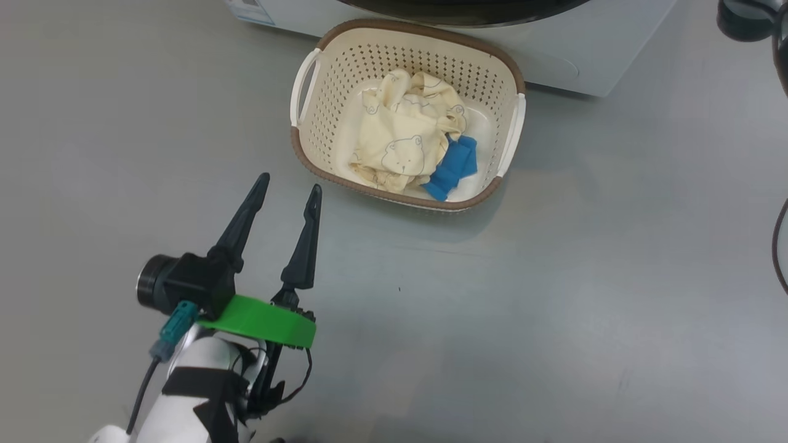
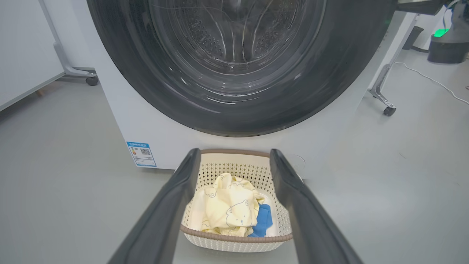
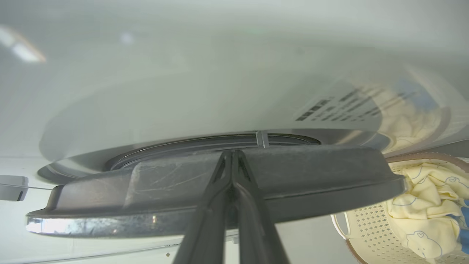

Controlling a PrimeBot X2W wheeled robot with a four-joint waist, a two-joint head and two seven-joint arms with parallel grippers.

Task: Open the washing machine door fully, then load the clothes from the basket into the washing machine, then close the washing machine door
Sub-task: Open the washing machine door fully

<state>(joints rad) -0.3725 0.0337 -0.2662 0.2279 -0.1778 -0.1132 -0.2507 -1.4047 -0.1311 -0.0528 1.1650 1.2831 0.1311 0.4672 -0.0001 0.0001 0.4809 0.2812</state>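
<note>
Black, long-fingered left gripper (image 1: 290, 183) spread as wide as possible, holding nothing and touching nothing, poised above the grey floor (image 1: 554, 307) just short of the near rim of the basket (image 1: 335, 92). Right gripper (image 3: 231, 154) pressed tight together with nothing pinched, tips up against the thick dark edge of the washing machine door (image 3: 311, 172); true contact impossible to tell.

Plenty of bare floor to the left of the basket, to its right, and on the near side around the left gripper. Tight only at the far side: far rim of the basket just beside the foot of the washing machine (image 1: 585, 55). Off one side of the machine, a castor-footed frame leg (image 2: 389, 110), well apart from the basket.

Door large and round, with a wide glossy black rim around a bulging clear bowl and the perforated steel drum (image 2: 271, 36) visible through the glass. Flush or slightly ajar: cannot tell. Blue label (image 2: 141, 154) low on the white front. Basket cream, perforated, brown-banded, white handle on each side, upright on the floor. Inside it, clothes (image 1: 400, 141) in a crumpled pale yellow heap printed with bear outlines, blue cloth (image 1: 455, 165) tucked against that heap toward the near corner.
</note>
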